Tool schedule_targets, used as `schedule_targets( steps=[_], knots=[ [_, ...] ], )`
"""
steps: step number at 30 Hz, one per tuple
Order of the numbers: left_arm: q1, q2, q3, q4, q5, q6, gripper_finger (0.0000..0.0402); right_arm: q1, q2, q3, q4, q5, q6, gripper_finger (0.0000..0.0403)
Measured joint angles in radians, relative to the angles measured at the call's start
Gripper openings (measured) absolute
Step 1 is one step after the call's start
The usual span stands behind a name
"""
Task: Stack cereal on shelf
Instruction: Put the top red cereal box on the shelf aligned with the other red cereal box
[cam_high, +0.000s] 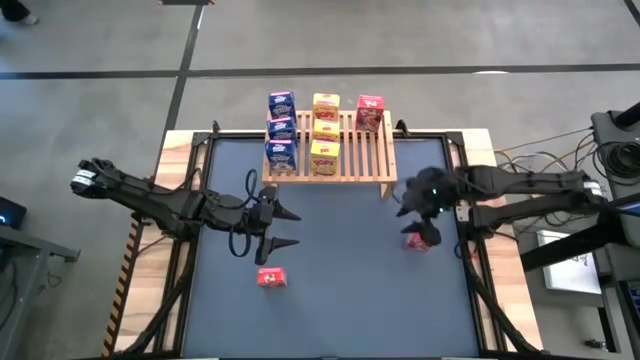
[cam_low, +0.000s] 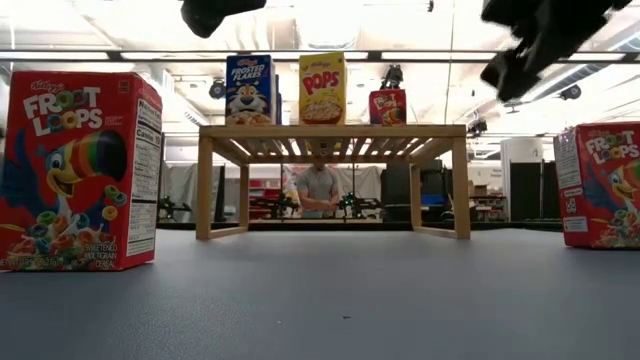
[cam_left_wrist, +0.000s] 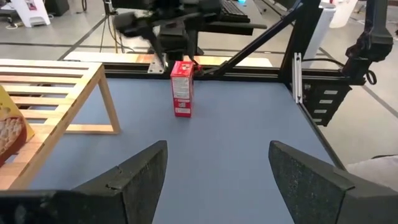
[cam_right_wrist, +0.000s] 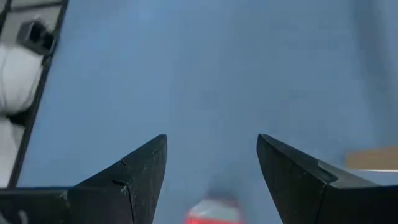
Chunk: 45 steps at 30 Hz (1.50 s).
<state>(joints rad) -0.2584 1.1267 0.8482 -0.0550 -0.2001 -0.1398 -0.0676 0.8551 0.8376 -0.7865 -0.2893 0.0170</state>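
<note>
Cereal on shelf: seven small boxes stand on the slatted wooden shelf (cam_high: 340, 150) at the far side of the table (cam_high: 340, 300) — three blue (cam_high: 281, 130) in a column on the left, three yellow (cam_high: 325, 131) in the middle column, one red (cam_high: 369, 112) at the right rear.
Cereal off shelf: one red box (cam_high: 271, 278) stands on the table in front of the left hand; another red box (cam_high: 418, 238) stands under the right hand, near the shelf's right leg.
Readable print: in the low view the front blue box (cam_low: 251, 90) reads "Frosted Flakes", the yellow (cam_low: 322, 88) "Pops", and the near red box (cam_low: 78, 170) "Froot Loops" with a toucan; the red box at the picture's right edge (cam_low: 600, 185) shows the same name, cut off by the frame.
Left hand (cam_high: 280, 228): over the table's left half, fingers spread wide, holding nothing.
Right hand (cam_high: 425, 230): moving quickly above and beside the red box, fingers apart, nothing gripped; in its wrist view only a red sliver of the box (cam_right_wrist: 211, 213) shows between them.
Hard to make out: the print on the red box on the shelf (cam_low: 387, 107) is too small to read; rear boxes are hidden behind front ones in the low view.
Background: a person (cam_low: 319, 188) stands beyond the table, seen under the shelf.
</note>
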Motion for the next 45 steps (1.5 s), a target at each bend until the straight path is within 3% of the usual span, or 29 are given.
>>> schedule_targets(
  steps=[6,11,18,25,37,45],
  knots=[
    [0.000,0.000,-0.001,-0.016,0.000,0.008,0.0265,0.204,0.103,0.092,-0.263,0.231,0.187,0.0237],
    [0.000,0.000,-0.010,-0.015,0.000,0.021,0.0265,0.296,0.106,0.154,-0.325,0.263,0.309,0.0237],
    [0.000,0.000,-0.050,0.016,0.000,0.010,0.0265,0.303,0.074,0.143,-0.435,0.339,0.394,0.0248],
    [0.000,0.000,-0.112,0.107,0.008,-0.008,0.0265,0.303,0.034,0.101,-0.411,0.343,0.435,0.0281],
    [0.000,0.000,-0.118,0.116,0.011,-0.005,0.0265,0.303,0.038,-0.011,-0.314,0.294,0.447,0.0352],
    [0.000,0.000,-0.118,0.117,0.011,-0.007,0.0265,0.303,0.038,-0.060,-0.303,0.291,0.445,0.0345]
  ],
)
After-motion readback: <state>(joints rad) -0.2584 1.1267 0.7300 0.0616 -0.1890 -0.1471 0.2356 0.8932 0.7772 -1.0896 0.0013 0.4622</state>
